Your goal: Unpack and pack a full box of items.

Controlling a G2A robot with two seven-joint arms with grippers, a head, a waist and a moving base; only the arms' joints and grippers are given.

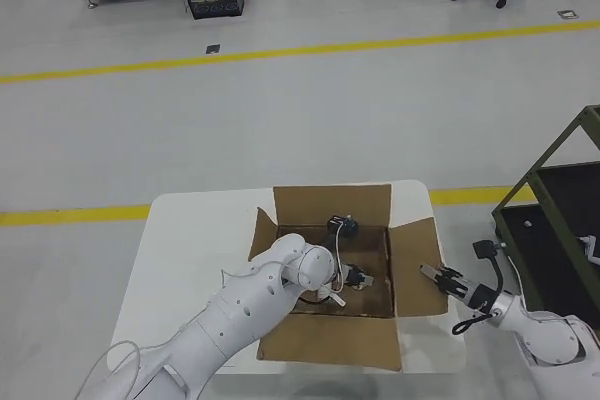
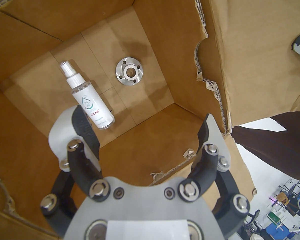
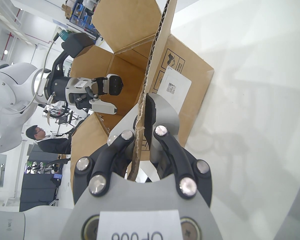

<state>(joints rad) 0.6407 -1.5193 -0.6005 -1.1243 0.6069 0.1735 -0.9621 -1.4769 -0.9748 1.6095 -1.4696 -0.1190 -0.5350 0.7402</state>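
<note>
Right gripper (image 3: 140,112) clamps box flap (image 3: 163,23) — one finger (image 3: 121,124) half-hidden behind cardboard.

Cardboard box (image 2: 65,8) — shiny metal flange (image 2: 120,74)

A white table (image 1: 180,260) with rounded corners carries one open cardboard box (image 1: 335,205). The box sits directly on the table's right half, its four flaps folded outward. The near flap (image 1: 330,345) and right flap (image 1: 420,265) reach close to the table's edges. A white label (image 3: 173,86) is stuck on an outer wall.
</note>
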